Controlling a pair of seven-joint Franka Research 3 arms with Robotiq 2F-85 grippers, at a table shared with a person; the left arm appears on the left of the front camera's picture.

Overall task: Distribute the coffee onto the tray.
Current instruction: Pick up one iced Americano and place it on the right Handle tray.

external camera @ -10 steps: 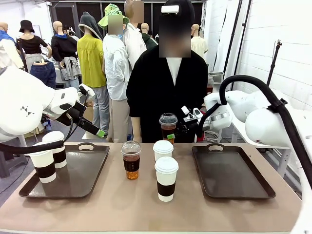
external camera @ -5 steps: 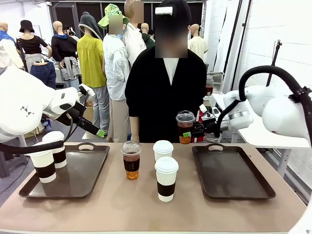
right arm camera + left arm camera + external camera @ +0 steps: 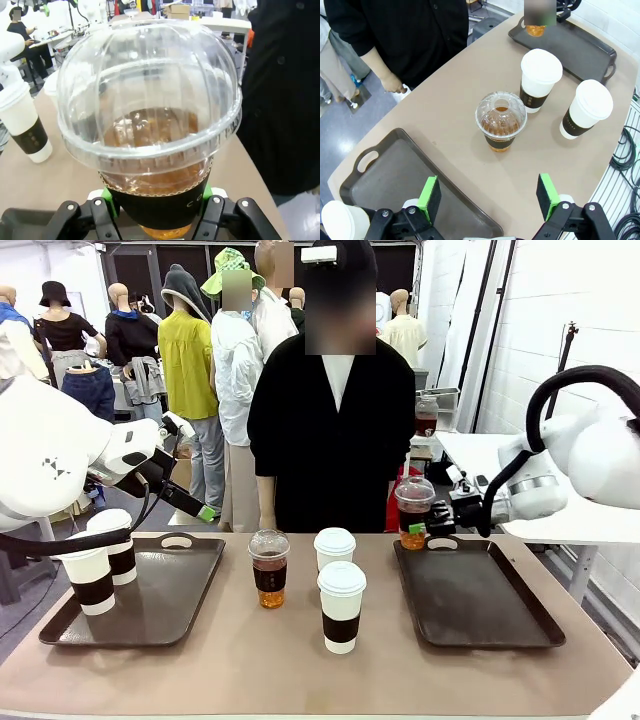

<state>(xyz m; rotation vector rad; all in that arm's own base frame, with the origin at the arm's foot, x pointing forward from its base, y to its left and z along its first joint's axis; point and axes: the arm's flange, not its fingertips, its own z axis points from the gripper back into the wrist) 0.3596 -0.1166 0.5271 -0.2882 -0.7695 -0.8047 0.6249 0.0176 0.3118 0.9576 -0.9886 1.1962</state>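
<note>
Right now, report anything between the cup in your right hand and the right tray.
Nothing visible: the right hand holds the clear cup at the right tray's far left corner; the tray's surface is bare.

Left arm [image 3: 45, 440]: white rounded shell, small dark marks printed on its side; a black cable [image 3: 40, 543] is seen trailing below. Right arm [image 3: 605, 455]: glossy white, arched over by a thick black hose [image 3: 590, 370]. Left end effector [image 3: 487, 192]: black links, bright green pads [image 3: 429, 194], silver screws [image 3: 383, 214]. Right end effector [image 3: 157, 200]: built alike, black, green-padded, screwed.
</note>
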